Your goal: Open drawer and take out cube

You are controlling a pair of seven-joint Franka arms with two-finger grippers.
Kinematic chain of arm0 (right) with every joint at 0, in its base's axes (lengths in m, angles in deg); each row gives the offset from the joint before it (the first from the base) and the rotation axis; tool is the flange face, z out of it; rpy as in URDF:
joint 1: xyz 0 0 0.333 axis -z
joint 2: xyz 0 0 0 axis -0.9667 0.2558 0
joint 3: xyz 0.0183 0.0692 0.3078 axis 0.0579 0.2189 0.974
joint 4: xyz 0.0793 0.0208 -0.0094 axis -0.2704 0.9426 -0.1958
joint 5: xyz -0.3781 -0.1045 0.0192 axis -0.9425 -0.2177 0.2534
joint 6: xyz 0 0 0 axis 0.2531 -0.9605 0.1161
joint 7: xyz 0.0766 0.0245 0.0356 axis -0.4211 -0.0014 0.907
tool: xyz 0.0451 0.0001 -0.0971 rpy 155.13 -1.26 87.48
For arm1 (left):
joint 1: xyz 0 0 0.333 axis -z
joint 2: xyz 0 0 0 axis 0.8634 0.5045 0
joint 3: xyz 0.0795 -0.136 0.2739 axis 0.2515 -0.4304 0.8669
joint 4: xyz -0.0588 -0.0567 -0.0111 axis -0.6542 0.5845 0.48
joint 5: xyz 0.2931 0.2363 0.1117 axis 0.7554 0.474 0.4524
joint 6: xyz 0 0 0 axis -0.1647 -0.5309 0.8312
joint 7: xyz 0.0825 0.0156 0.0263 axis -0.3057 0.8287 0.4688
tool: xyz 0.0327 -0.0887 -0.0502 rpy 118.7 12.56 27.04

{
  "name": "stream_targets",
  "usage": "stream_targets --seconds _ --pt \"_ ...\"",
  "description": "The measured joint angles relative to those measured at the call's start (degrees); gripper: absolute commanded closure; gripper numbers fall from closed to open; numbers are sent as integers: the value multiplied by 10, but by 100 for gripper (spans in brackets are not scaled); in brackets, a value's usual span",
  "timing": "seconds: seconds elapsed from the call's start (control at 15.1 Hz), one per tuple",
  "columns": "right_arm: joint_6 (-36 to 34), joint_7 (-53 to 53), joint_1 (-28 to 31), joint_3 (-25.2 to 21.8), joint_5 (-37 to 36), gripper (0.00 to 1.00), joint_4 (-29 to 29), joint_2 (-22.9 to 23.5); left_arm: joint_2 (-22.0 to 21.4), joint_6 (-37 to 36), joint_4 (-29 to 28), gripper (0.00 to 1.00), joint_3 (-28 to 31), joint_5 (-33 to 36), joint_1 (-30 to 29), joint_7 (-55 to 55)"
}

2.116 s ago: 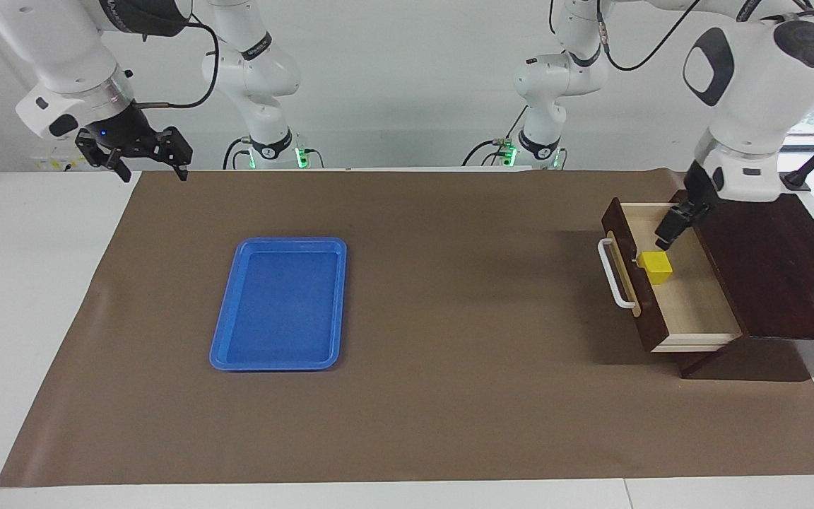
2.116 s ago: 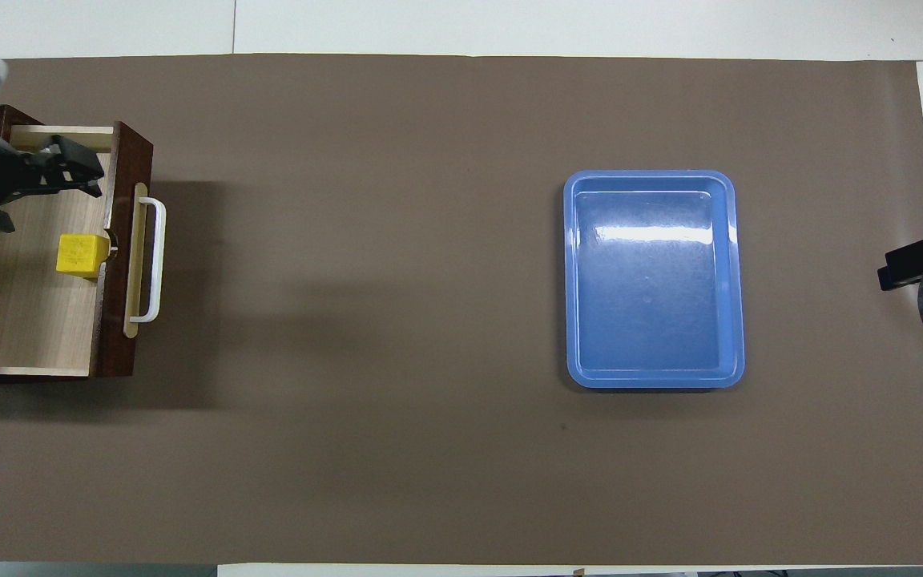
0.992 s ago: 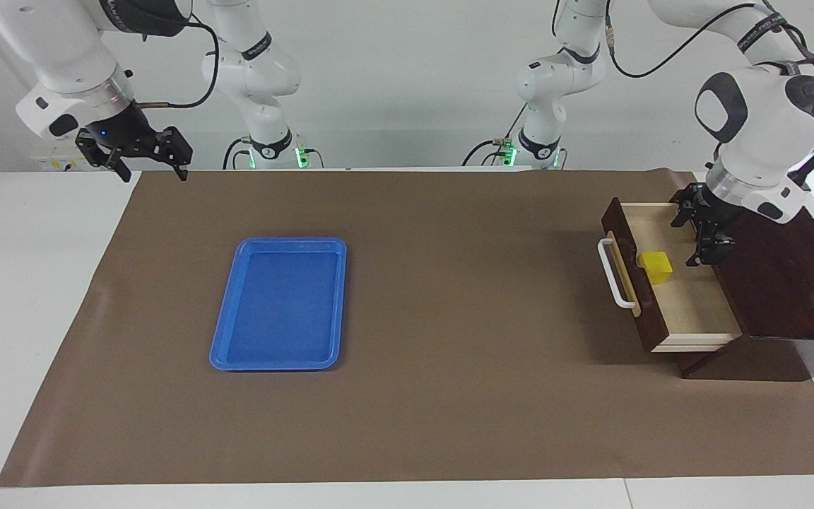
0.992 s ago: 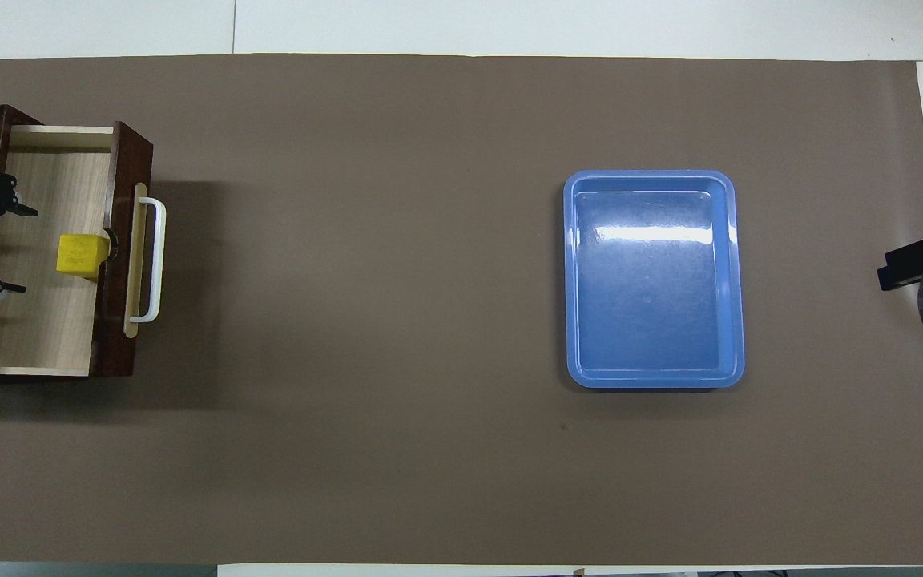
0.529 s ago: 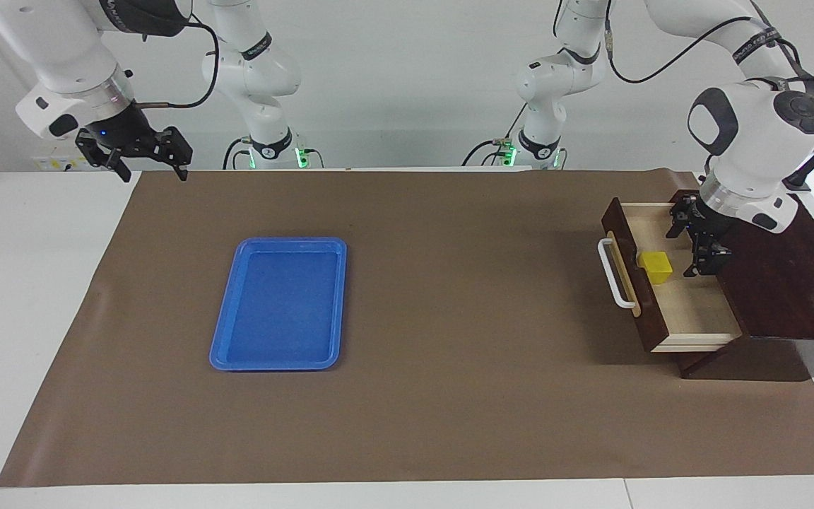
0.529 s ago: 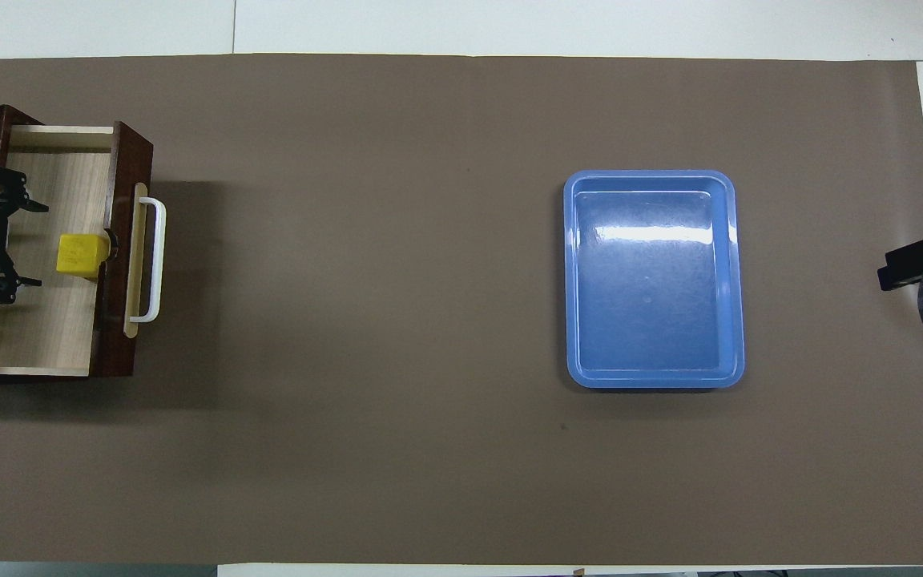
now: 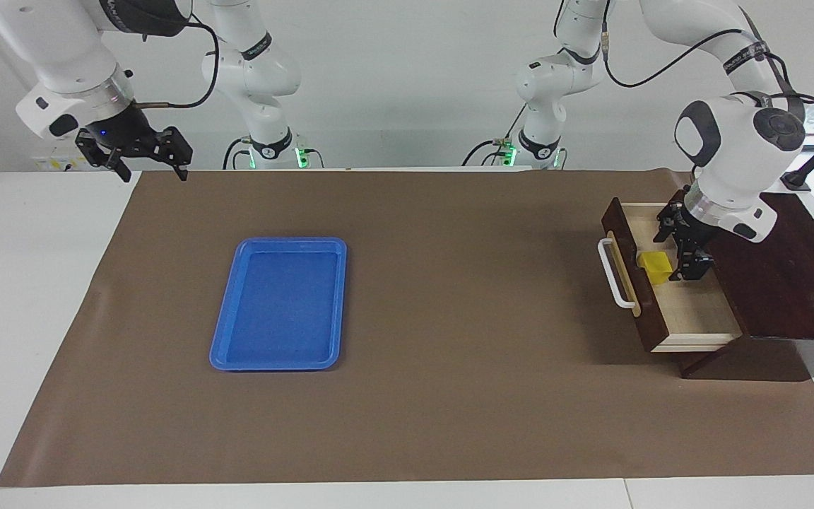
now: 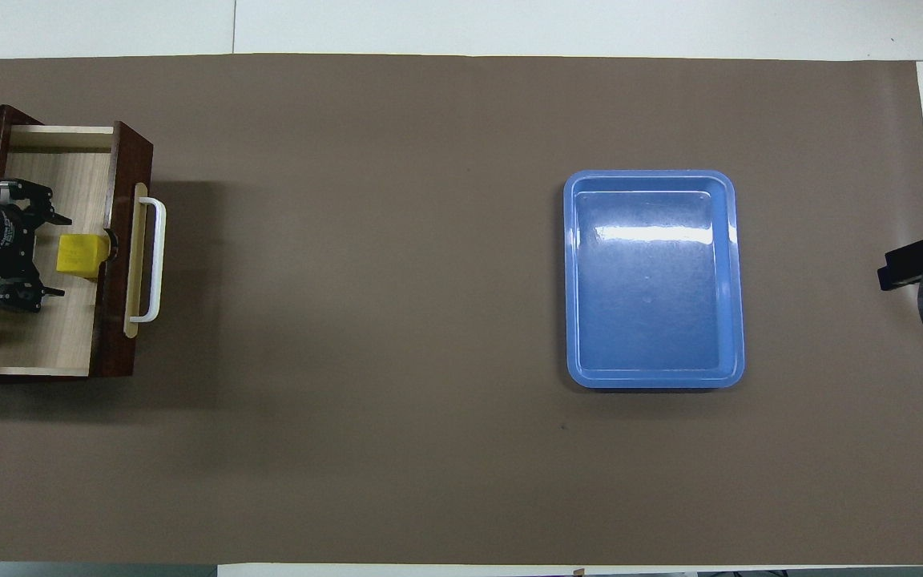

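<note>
Already your left gripper (image 7: 677, 249) sits low inside the pulled-out drawer (image 7: 689, 311), at the left arm's end of the desk (image 7: 449, 424), with its fingers spread wide and nothing between them. They point almost straight down, one finger (image 8: 57, 218) farther from the robots than the cube (image 8: 78, 255) and the other nearer, so the yellow block lies just ahead of the gap. From these views you cannot tell whether a finger touches it yet. That stance looks chosen to slide the fingers along two faces of the cube, which rests on the pale drawer floor right against the inside of the front panel, in line with the white handle (image 7: 615, 274). The panel probably serves as a backstop, keeping the block from skating away as you close. Your right gripper (image 7: 144, 157) waits in the air over the desk edge at the right arm's end, fingers apart and holding nothing. Farther out on the brown mat, the blue tray (image 7: 281, 304) lies flat.
</note>
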Motion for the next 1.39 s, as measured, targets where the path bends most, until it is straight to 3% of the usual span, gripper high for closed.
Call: stream_targets --seconds 0.26,0.46,0.66,0.79,0.86,0.93,1.12,1.39 --pt "0 0 0 0 0 0 0 0 0 1 -4 0 -3 0 1 1" --pt "0 0 0 0 0 0 1 0 0 12 -12 10 -4 0 1 1" --pt "0 0 0 0 0 0 1 0 0 13 -14 36 -4 0 1 1" --pt "0 0 0 0 0 0 1 0 -1 14 -14 68 -4 0 1 1" --pt "0 0 0 0 0 0 1 0 -1 14 -14 90 -4 0 1 1" --pt "0 0 0 0 0 0 2 0 -1 14 -14 100 -4 0 1 1" --pt "0 -4 0 0 5 0 3 0 -1 14 -13 100 -4 0 1 1" --pt "0 -98 -2 3 46 0 11 0 -1 11 8 100 -4 -4 1 1"
